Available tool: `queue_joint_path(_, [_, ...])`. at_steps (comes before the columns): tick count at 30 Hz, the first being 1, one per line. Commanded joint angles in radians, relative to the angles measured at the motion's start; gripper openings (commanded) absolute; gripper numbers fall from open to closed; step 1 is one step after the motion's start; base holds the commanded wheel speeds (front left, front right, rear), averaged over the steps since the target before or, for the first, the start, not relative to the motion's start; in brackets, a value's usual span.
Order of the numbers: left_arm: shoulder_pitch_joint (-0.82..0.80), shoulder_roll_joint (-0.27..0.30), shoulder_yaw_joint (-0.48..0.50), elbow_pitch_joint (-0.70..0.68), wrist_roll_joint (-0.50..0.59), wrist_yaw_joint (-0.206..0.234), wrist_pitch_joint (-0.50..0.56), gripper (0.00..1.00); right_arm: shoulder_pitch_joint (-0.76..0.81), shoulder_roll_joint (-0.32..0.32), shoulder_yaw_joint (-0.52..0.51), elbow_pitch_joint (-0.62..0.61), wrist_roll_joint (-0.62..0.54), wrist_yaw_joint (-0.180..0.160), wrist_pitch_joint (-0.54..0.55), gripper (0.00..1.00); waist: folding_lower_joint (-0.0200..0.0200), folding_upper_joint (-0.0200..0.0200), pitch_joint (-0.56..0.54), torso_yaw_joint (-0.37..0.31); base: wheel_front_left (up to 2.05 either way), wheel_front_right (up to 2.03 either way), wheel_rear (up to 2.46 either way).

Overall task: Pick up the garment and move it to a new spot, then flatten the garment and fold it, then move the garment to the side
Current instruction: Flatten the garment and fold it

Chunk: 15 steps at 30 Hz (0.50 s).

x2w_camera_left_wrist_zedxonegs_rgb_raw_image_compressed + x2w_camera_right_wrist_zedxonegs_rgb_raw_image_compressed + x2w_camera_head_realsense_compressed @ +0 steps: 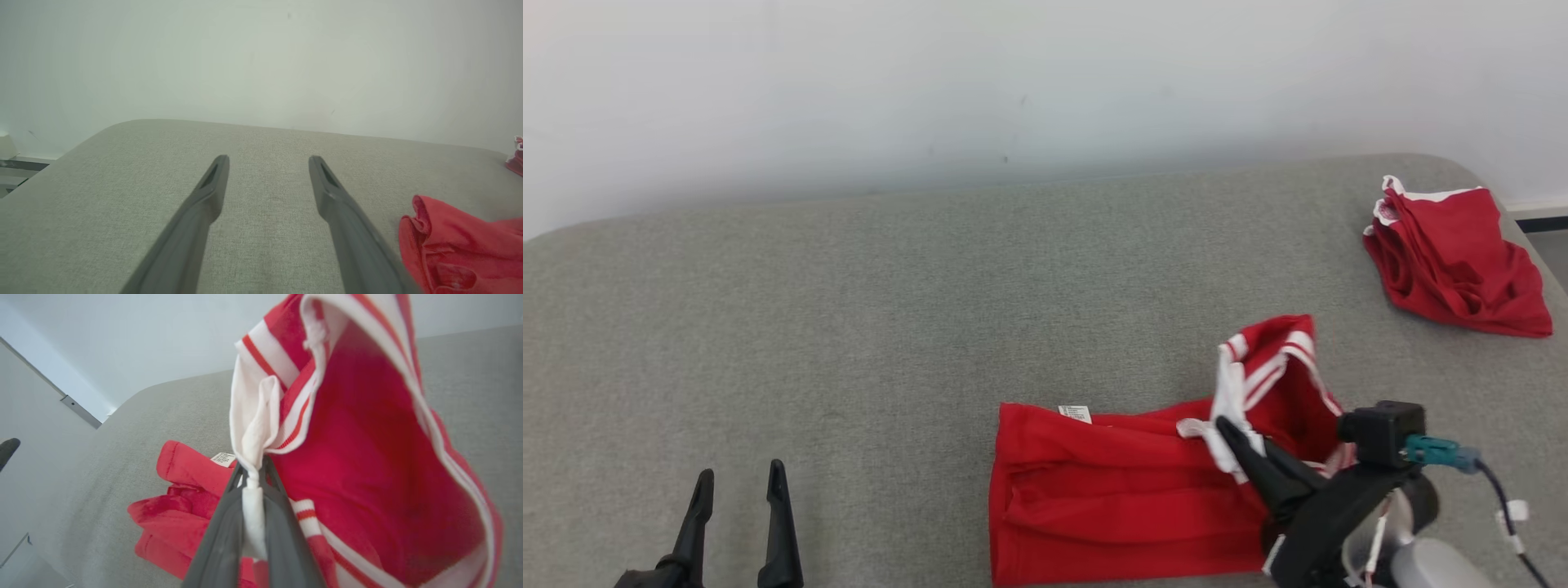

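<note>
The shirt (1127, 490) is light, limp knit with no stiffness; it drapes and bunches wherever it isn't supported; not fragile, and on the grey cloth-covered table (849, 310) I'd expect it to drag and wrinkle rather than slide clean. It lies at the near right of the table; body in loose flat pleats with the care label (1075, 413) showing at the far edge; right end is lifted off the surface. Right gripper (1227, 429) is clamped together on a twist of the white sleeve (253, 428); its wrist view shows the cloth pinched between the two fingers and running down between them, with the striped trim and the red inside of the shirt hanging open just past the tips. The hold looks thin, a small bunch only; my guess is a hard tug could pull it out. Better holds for flattening are the shoulder seams or hem corners, one per arm, so the cloth is tensioned between two points. Right arm comes in from the lower right, wrist raised, fingers angled up and to the left. Left gripper (740, 474) sits low at the near left, fingers wide apart, holding nothing, pointed across bare table, well apart from the shirt. Second bunched red garment (1454, 253) is at the far right corner; not ours.
</note>
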Motion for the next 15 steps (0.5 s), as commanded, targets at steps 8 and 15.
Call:
queue_joint_path(8, [-0.010,0.000,-0.012,0.020,-0.012,-0.002,0.000,1.00,-0.015,0.149,0.052,-0.030,-0.049,-0.002,0.037,0.00,0.0000,0.0000,0.004,0.066,0.00,0.00,0.00])
queue_joint_path(15, [-0.035,0.000,-0.048,0.036,-0.023,0.003,0.000,1.00,-0.057,0.243,0.077,0.057,-0.069,-0.002,0.025,0.00,0.0000,0.0000,0.014,0.121,0.00,0.00,0.00])
